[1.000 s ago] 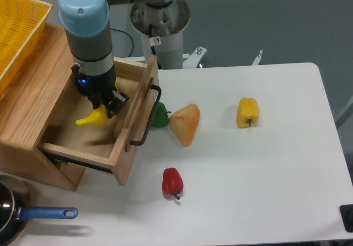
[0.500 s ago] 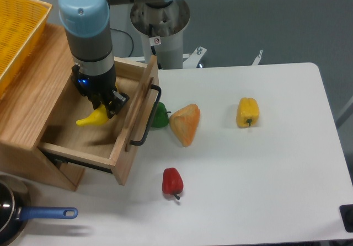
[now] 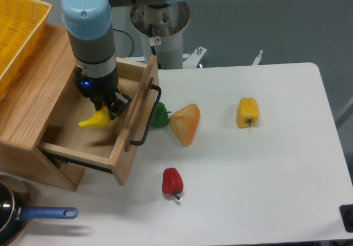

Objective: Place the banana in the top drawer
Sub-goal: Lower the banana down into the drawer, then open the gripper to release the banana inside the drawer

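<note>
Banana (image 3: 95, 119) gripped above the open top drawer (image 3: 113, 146), long axis running roughly from 8 o'clock to 2 o'clock in the frame, free tip pointing toward 8 o'clock, upper end tucked under the fingers. Curved yellow body hanging over the drawer's wooden floor, shadow cast beneath it on the boards; contact with the floor not possible to judge from this angle.

Gripper (image 3: 107, 105) reaching straight down into the drawer, narrow, clamped around the banana's upper end. Black fingers (image 3: 120, 101) partly visible at the 3 o'clock side of the fruit, close to the inside of the front panel. Blue light glowing on the wrist housing just above.

Drawer pulled out from the wooden cabinet (image 3: 30, 100) toward 4 o'clock, black bar handle (image 3: 150, 116) on its front panel facing the white table (image 3: 265, 174).

Yellow mesh basket (image 3: 16, 28) sitting on the cabinet top at 10 o'clock. Green pepper (image 3: 160, 115) just beside the handle, partly hidden behind it. Orange wedge-shaped piece (image 3: 185, 124) touching or nearly touching the green pepper at 3 o'clock of it. Yellow bell pepper (image 3: 247, 112) well apart at 3 o'clock. Red pepper (image 3: 172, 182) at 5 o'clock of the drawer. Pan with a blue handle (image 3: 47, 213) at the lower left corner.
</note>
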Controlling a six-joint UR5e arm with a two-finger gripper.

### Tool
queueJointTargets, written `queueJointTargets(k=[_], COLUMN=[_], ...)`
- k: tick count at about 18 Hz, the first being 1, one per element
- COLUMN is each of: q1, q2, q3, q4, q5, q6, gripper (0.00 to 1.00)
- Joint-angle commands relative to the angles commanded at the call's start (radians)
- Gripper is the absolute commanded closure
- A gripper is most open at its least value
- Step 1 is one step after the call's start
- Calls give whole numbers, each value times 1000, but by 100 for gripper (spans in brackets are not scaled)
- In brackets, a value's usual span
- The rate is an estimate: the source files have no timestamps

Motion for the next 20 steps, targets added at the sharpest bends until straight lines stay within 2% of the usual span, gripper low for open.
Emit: queueJointTargets(k=[11, 20], q1=[35, 35], q2=[0, -8], q3=[3, 6], q4=[0, 5], q5=[0, 0], q6=[38, 38], gripper=[58, 57])
